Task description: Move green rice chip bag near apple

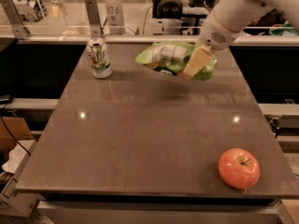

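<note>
The green rice chip bag [169,58], light green and crinkled with white panels, hangs lifted above the far middle of the table, with its shadow on the tabletop below. My gripper [195,62] is shut on the bag's right end, one cream finger [196,61] lying across its front. The white arm comes in from the upper right. The apple [238,167], red-orange with a short stem, sits near the front right corner of the table, well apart from the bag.
A green-and-white soda can [99,58] stands upright at the far left of the dark table [140,139]. A railing and lab equipment run behind the table. Cardboard boxes lie on the floor at the lower left.
</note>
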Action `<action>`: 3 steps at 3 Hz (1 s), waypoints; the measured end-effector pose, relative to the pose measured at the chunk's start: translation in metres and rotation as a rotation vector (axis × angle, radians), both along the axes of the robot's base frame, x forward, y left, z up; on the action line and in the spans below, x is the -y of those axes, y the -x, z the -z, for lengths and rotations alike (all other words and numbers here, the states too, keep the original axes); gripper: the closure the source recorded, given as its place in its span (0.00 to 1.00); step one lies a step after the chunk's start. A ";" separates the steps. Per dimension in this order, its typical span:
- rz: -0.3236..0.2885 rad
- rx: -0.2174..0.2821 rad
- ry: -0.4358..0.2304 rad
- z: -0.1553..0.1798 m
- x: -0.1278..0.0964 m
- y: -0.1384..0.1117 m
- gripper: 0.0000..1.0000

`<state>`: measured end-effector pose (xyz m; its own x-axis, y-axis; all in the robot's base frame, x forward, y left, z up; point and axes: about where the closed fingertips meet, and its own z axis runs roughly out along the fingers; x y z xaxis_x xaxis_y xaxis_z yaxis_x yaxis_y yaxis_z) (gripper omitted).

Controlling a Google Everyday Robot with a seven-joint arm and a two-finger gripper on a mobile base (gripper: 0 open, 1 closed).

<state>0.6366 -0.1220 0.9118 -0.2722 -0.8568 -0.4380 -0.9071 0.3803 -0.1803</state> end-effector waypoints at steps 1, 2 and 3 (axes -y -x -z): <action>-0.053 -0.001 0.040 -0.005 0.019 0.044 1.00; -0.111 0.014 0.077 -0.004 0.033 0.079 1.00; -0.175 0.015 0.097 0.001 0.045 0.109 1.00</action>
